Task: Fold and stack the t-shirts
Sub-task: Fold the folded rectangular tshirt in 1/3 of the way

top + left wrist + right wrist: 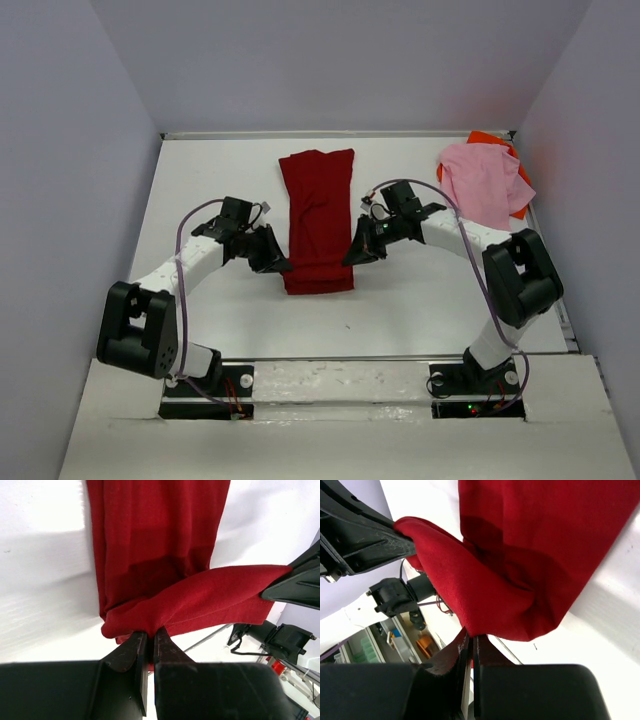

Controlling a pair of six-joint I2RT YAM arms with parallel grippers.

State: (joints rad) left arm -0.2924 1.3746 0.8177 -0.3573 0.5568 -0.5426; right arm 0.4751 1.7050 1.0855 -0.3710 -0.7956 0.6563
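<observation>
1. The dark red t-shirt (318, 215) lies in the middle of the table (220, 170) as a narrow strip. Its long axis runs from 12 o'clock to 6 o'clock.
2. The left gripper (278, 264) is at the strip's 7 o'clock corner. Its jaws are nearly together and pinch the red cloth of the near hem.
3. The right gripper (355, 255) is at the 5 o'clock corner, also closed narrow on the hem. Both arms are equally near, one on each side.
4. In the wrist views the near edge hangs lifted between the two grips, and the rest of the strip is flat on the table.
5. I judge that the next move carries the hem toward 12 o'clock, along the long axis, to halve the strip. Nothing stands on that way.
6. The pink t-shirt (485, 180) lies at 2 o'clock, well apart, with the orange t-shirt (488, 137) partly under it.
</observation>
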